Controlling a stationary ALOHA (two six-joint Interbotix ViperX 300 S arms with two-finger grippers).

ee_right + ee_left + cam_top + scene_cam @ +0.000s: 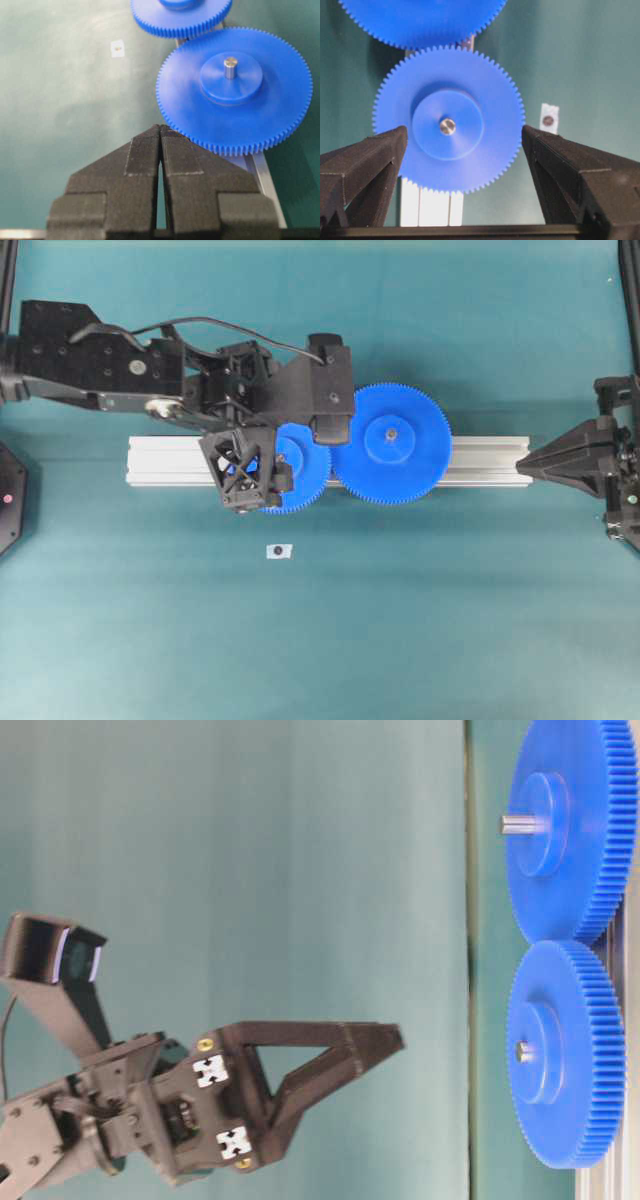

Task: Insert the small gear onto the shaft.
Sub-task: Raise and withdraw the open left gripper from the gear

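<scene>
- Overhead exterior view, starting at the left: the left gripper (pixel 243 477) hangs over the left edge of the small gear (pixel 297 468), its fingers spread wide with nothing between them.
- Left wrist view: the two black fingers (pixel 375 160) flank the small gear (pixel 449 119) on either side, clear of its teeth. The disc sits centred in the gap, beyond the tips.
- A metal pin (pixel 447 126) shows through the hub hole, so the small gear appears already seated on a shaft (pixel 523 1051), lying flat over the aluminium rail (pixel 170 460).
- Its teeth meet those of the larger gear (pixel 391 443) just beside it, which would explain why the two sit so close on the rail.
- A small white tag (pixel 279 551) lies apart on the mat, below the rail.
- Far right: the right gripper (pixel 535 461) rests at the rail's end, fingers pressed together, holding nothing.
</scene>
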